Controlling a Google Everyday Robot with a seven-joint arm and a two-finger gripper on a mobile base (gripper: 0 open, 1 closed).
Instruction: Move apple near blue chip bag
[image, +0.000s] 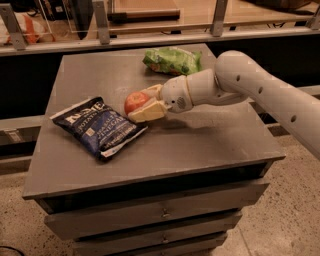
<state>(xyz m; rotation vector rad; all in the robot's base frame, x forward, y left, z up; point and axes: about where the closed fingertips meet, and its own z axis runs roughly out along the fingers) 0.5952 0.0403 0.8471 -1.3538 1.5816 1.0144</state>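
The red apple sits between the cream fingers of my gripper, just above the grey tabletop. The gripper is opening around the apple and reaches in from the right on the white arm. The dark navy-blue chip bag with white lettering lies flat on the table's left half. The apple is right beside the bag's upper right corner, a small gap apart.
A green snack bag lies at the table's far edge, behind the arm. The table is a grey cabinet with drawers below its front edge. A rail and shelf run behind it.
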